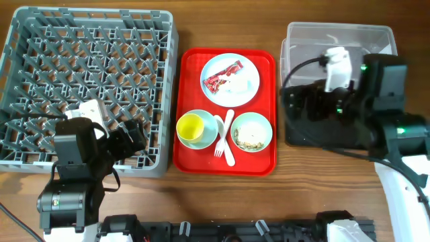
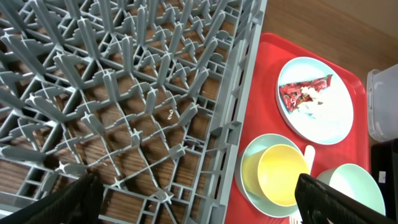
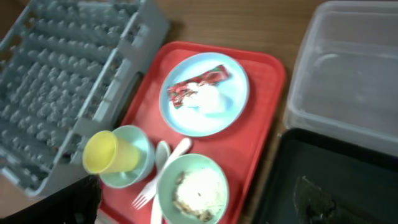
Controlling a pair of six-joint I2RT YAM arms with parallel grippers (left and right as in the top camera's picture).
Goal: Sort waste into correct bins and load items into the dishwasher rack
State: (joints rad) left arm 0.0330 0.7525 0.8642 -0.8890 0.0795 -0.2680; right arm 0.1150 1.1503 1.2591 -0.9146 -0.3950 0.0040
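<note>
Two wastes, wrapper (image 1: 223, 75) and tissue (image 1: 239, 85), lay touching on the plate (image 1: 250, 66) on the red tray (image 1: 269, 62); one pinch might have grabbed both; left fingers (image 2: 74, 202) spread empty left of tray; right fingers (image 3: 65, 202) open.

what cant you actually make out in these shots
The black tray: the right arm covers most of it overhead; the right wrist view is blurred and cropped, contents unclear.
The right gripper: dark against that tray overhead, barely in its own view; jaws open.
The fork and spoon: left wrist view shows one white tip; the cup and bowls hide most of the rest.
The rack, near edge: the left arm covers part of it overhead.
</note>
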